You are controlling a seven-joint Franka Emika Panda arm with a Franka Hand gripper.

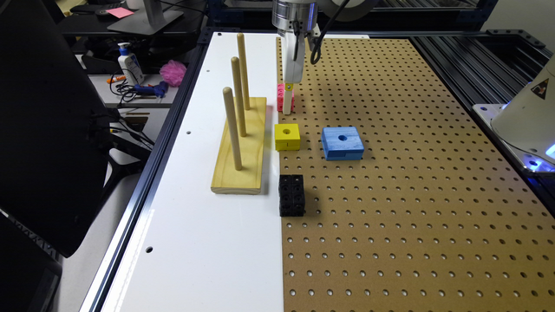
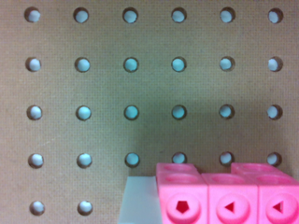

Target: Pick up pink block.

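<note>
End effector (image 1: 288, 102), white, sits low against small bright pink plastic block of joined dimpled cubes (image 1: 282, 97) on brown perforated pegboard tabletop (image 1: 390, 173), beyond yellow holed block (image 1: 287, 137); grip state cannot be told. Pale finger (image 2: 138, 200) beside block.

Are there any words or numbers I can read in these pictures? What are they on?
No words or numbers can be read.
Pump bottle: its label is too small and blurred.
White machine: a triangle warning sign, no words.
Pink block: only little cut-out shapes, no letters.
</note>
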